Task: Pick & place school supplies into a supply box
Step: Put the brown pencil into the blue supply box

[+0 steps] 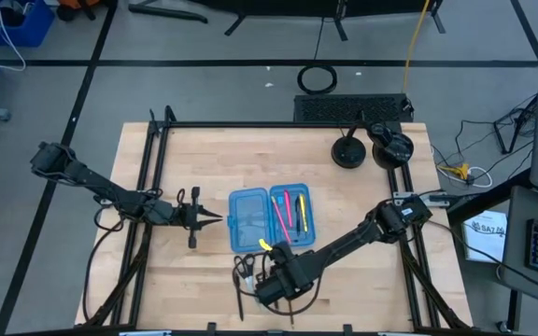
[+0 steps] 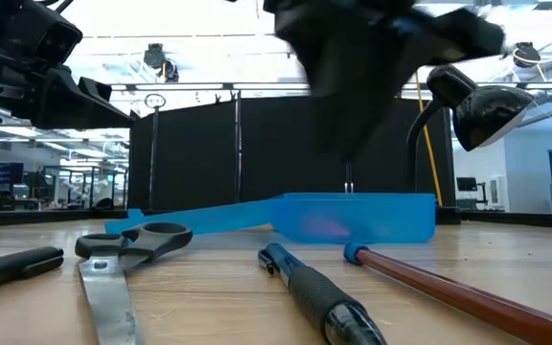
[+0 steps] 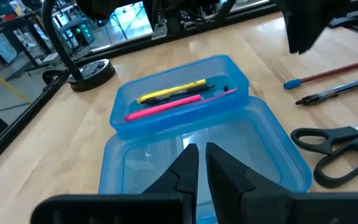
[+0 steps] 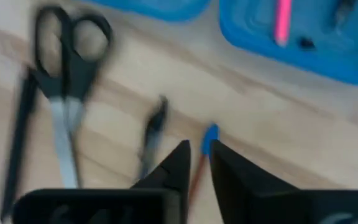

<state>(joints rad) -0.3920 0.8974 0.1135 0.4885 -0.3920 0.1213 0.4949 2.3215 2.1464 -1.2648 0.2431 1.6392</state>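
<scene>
From above, we see the supply box (image 1: 269, 217) lying open near the middle of the desk (image 1: 362, 201), its two blue halves side by side. The half nearer the right arm holds pink and yellow pens (image 1: 292, 211). The left gripper (image 1: 211, 217) hovers just beside the empty half, its jaws drawn nearly together and holding nothing. The right gripper (image 1: 267, 250) hangs just off the box's near edge, over a pencil beside the scissors (image 1: 245, 269) and a dark pen that lie on the wood just off the box. A black lamp's round base and head are close together, near the far edge.

At desk height, we see the scissors (image 2: 123, 264) in front of the box (image 2: 353, 216), with a dark pen (image 2: 319, 292) and a red-brown pencil with a blue tip (image 2: 448, 287) beside them. The right arm fills the top as a dark blur.

Through the left wrist camera, the jaws (image 3: 201, 163) sit almost closed and empty over the empty half of the box (image 3: 272, 140); the yellow pen (image 3: 171, 91) and pink pen (image 3: 166, 108) rest in the far half.

Through the right wrist camera, the jaws (image 4: 199, 155) are narrowly parted and empty, directly above the pencil's blue tip (image 4: 211, 134), which lies between them. The scissors (image 4: 64, 93) and the dark pen (image 4: 154, 134) lie to one side on the wood.
</scene>
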